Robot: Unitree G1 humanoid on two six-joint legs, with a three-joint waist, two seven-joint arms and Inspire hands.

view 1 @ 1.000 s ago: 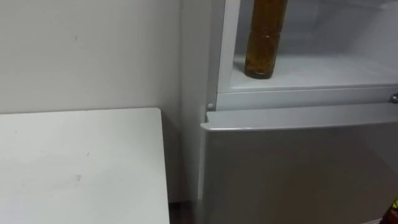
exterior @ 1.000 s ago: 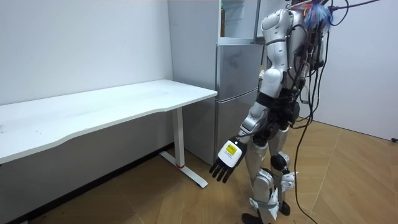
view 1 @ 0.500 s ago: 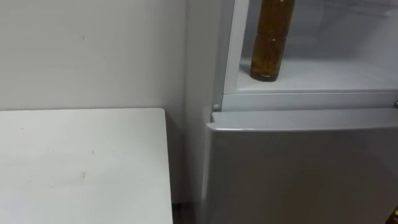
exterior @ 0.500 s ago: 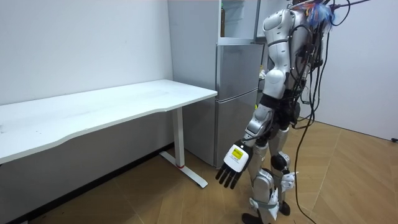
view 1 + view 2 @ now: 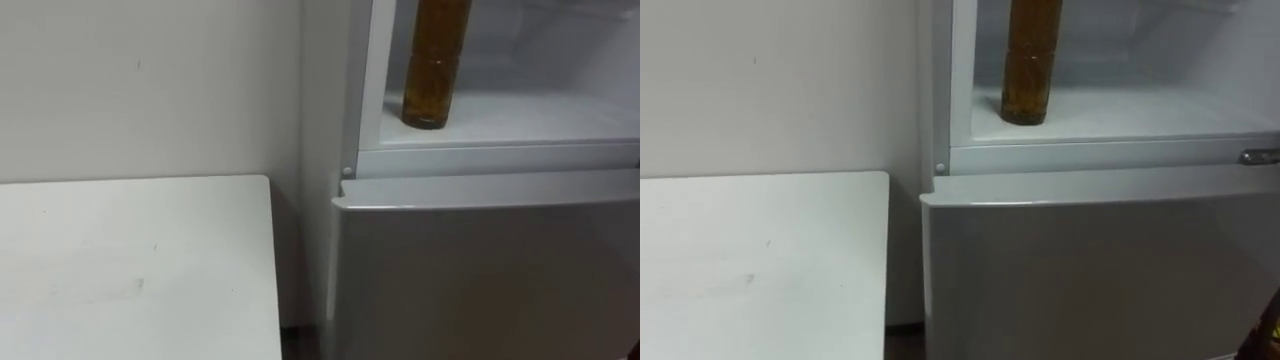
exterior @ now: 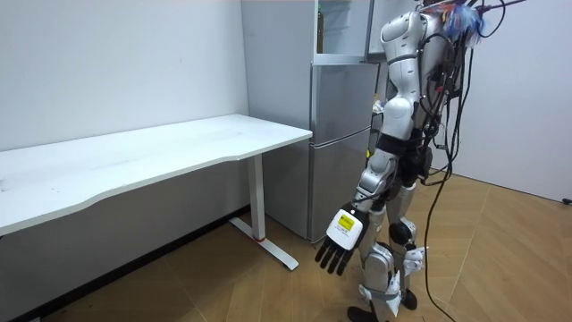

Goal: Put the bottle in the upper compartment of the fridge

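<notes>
Bottle (image 5: pixel 433 75) in fridge (image 5: pixel 480 158), apart from fingers (image 6: pixel 335 261)

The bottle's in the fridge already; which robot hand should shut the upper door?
Probably right: the hinge sits at the fridge's right edge, so the door swings there; the left robot hand hangs open, low.

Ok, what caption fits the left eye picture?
Brown bottle standing upright in the open upper fridge, white table beside it.
</notes>
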